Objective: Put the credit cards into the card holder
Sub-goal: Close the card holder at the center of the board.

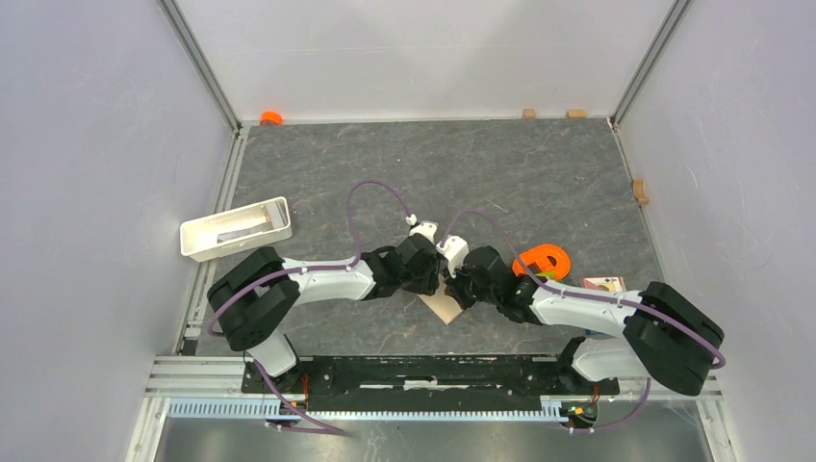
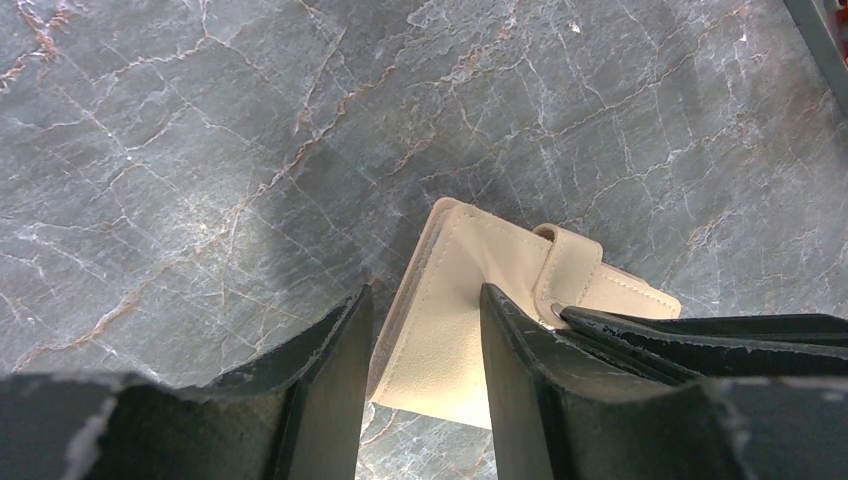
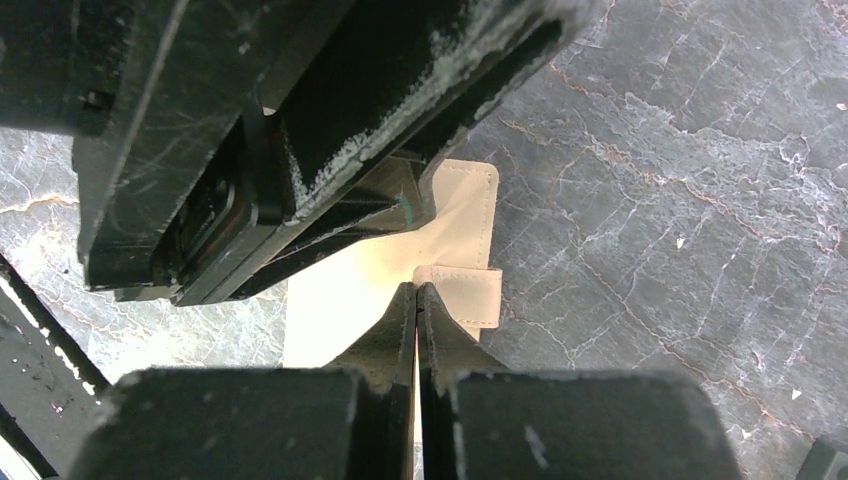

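Holder (image 2: 470, 260) closed, flat on table (image 2: 200, 150), mid-front, under both wrists. Left gripper (image 2: 425, 295) spread: fingers apart over holder, one overlapping its cover. Right gripper (image 3: 416, 290) clenched, tips at snap tab (image 3: 470, 297) — tab pinched or not, cannot tell. Pale card (image 1: 603, 284) lies on table well right of holder, near orange ring (image 1: 548, 255) — white tray (image 1: 236, 229) at left
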You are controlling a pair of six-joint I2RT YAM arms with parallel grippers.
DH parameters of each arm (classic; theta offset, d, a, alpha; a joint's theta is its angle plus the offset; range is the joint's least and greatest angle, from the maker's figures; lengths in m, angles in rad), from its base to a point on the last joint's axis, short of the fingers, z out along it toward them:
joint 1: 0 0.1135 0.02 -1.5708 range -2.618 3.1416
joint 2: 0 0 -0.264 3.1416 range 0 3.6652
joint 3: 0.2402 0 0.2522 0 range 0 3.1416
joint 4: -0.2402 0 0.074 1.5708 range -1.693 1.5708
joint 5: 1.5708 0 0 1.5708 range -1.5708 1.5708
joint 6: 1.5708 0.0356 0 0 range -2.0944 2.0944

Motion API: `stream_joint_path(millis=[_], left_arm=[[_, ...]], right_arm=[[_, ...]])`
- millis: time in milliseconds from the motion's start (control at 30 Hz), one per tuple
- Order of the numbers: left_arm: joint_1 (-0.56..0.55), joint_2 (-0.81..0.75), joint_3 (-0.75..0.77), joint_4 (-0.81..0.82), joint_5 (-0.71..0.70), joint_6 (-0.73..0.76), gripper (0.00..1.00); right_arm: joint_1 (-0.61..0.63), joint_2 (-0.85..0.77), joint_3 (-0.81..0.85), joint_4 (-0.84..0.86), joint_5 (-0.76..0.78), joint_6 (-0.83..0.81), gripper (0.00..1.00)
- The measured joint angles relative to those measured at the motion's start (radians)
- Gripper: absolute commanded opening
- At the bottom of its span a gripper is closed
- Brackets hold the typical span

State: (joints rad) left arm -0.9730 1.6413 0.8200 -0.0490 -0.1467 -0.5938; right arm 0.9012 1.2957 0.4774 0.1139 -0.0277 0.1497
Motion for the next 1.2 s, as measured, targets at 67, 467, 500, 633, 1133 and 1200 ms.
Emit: stream_joint_path(millis=[67,467,500,633,1133,1200], left_arm=[[0.0,0.0,0.0,0.001,0.0,0.0,0.5],[0.0,0.0,-0.002,0.005,0.0,-0.002,0.5],[0.0,0.0,-0.002,0.005,0.0,-0.002,0.5],[-0.001,0.0,-0.003,0.005,0.0,-0.003,0.5],[0.003,-0.015,-0.019,0.007,-0.011,-0.023,0.66],[0.004,-0.025,-0.022,0.001,-0.013,-0.022,0.71]], right_arm=[[0.004,-0.001,-0.003,0.003,0.006,0.002,0.0],[0.036,-0.006,-0.015,0.015,0.075,0.031,0.0],[0.04,-0.007,-0.018,0.018,0.079,0.032,0.0],[0.053,-0.018,-0.032,0.033,0.093,0.029,0.0],[0.092,-0.038,-0.066,0.066,0.153,0.018,0.0],[0.094,-0.038,-0.066,0.065,0.17,0.038,0.0]])
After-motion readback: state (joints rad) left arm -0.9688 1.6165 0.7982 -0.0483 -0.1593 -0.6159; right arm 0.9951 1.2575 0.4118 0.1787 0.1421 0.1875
